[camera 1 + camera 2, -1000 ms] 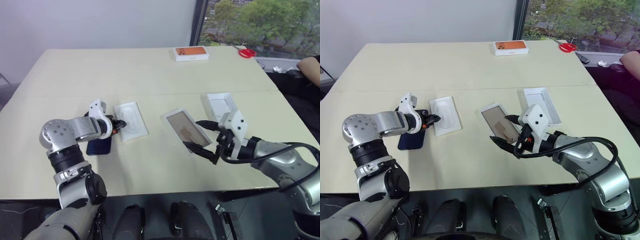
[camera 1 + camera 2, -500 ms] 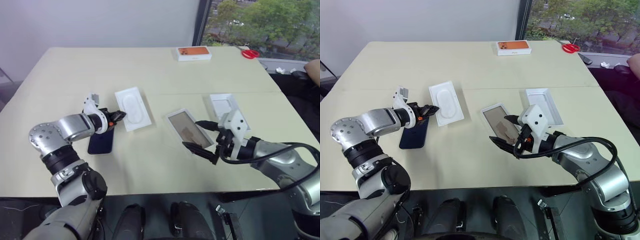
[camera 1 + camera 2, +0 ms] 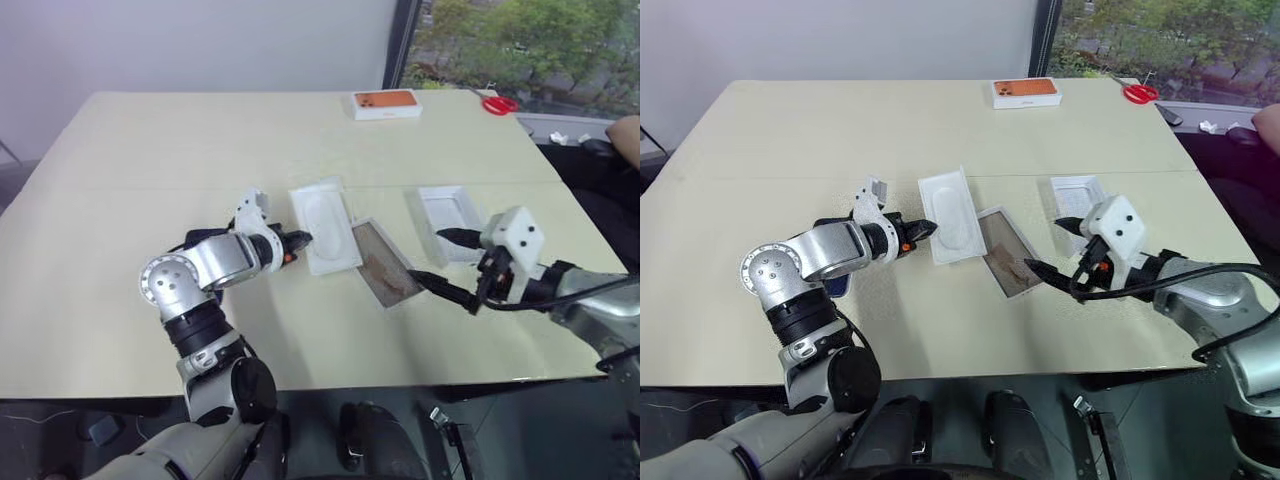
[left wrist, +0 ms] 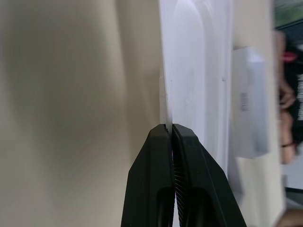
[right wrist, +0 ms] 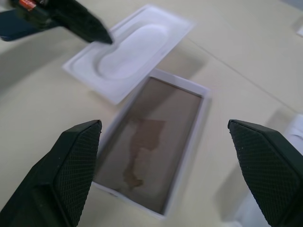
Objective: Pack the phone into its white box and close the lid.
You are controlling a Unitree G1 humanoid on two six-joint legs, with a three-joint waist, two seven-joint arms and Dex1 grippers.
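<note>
My left gripper (image 3: 300,238) is shut on the near edge of a flat white insert (image 3: 325,225) with an oval recess; the left wrist view shows its fingertips (image 4: 169,130) pinching that edge. Right beside the insert lies the white box (image 3: 385,277), open, greyish-tan inside. The lid (image 3: 450,210) lies inside up further right. My right gripper (image 3: 427,255) hovers open at the box's right side, holding nothing; its wrist view looks down on the box (image 5: 151,137). A sliver of the dark blue phone (image 3: 837,288) shows behind my left arm, and also in the right wrist view (image 5: 9,26).
An orange-topped box (image 3: 385,103) and red scissors (image 3: 497,103) lie at the table's far edge by the window. A person's arm (image 3: 625,130) shows at the right edge. Bare tabletop spreads to the left and at the front.
My left gripper has carried the insert to the right, away from the phone and up against the white box. My right gripper has drawn off to the right of the box, still open.
</note>
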